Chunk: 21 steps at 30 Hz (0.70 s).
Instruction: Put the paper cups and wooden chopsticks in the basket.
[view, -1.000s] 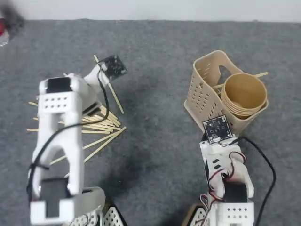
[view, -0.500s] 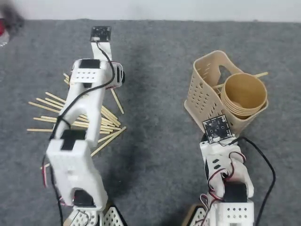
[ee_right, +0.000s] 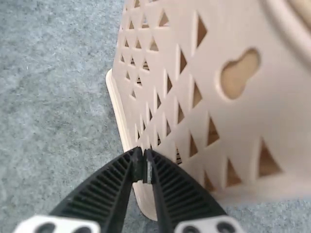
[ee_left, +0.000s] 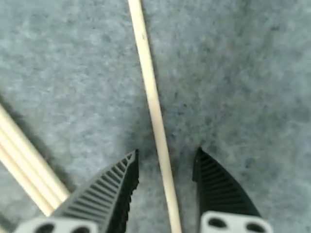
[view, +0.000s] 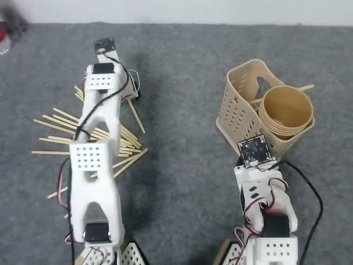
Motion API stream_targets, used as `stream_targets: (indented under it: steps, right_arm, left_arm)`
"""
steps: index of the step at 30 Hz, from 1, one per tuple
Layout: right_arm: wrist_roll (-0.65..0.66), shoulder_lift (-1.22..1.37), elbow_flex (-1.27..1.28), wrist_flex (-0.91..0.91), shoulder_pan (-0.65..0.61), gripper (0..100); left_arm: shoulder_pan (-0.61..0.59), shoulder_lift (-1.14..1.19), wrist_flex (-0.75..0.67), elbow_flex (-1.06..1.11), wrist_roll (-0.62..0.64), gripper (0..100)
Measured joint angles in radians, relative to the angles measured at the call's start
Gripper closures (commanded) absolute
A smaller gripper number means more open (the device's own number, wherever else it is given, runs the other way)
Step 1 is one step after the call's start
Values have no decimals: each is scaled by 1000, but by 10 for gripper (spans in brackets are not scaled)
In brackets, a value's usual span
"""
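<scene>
Left arm, grasp of one stick. The left pincer (ee_left: 167, 154) is released, its two black ribbed jaws straddling a single pale wooden chopstick (ee_left: 148, 87) that lies flat on the grey felt-like counter (view: 182, 83). The stick runs lengthwise through the gap, nearer one jaw than the other. The step in hand appears to be closing on this stick. It is likely done best by centring the gap over it, lowering until the tips meet the counter, and clamping squarely so the thin round shaft does not roll out. A grip near the stick's middle would keep it level in the carry. Neighbouring chopsticks (ee_left: 24, 170) lie just beside one jaw and are best left outside the grip. The remaining scattered wooden chopsticks (view: 129, 144) lie on the counter around the left arm, well apart from the basket.

Right arm. The right pincer (ee_right: 143, 155) is clenched on nothing, close to the base of the beige perforated plastic basket (ee_right: 194, 97).

Container. The basket (view: 238, 105) holds a nested stack of tan paper cups (view: 287, 110); at least one delivered chopstick (view: 304, 87) juts past its rim.
</scene>
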Motion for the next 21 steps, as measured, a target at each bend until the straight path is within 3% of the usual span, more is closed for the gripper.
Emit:
stream_targets:
  steps: [4, 12, 21]
  right_arm:
    - [0, 0, 0, 0, 0, 991]
    - [0, 0, 0, 0, 0, 991]
    - [0, 0, 0, 0, 0, 991]
  left_arm:
    - [3, 120, 123, -226, 2, 992]
    - [20, 319, 336, -621, -2, 988]
    - [69, 242, 365, -850, -117, 988]
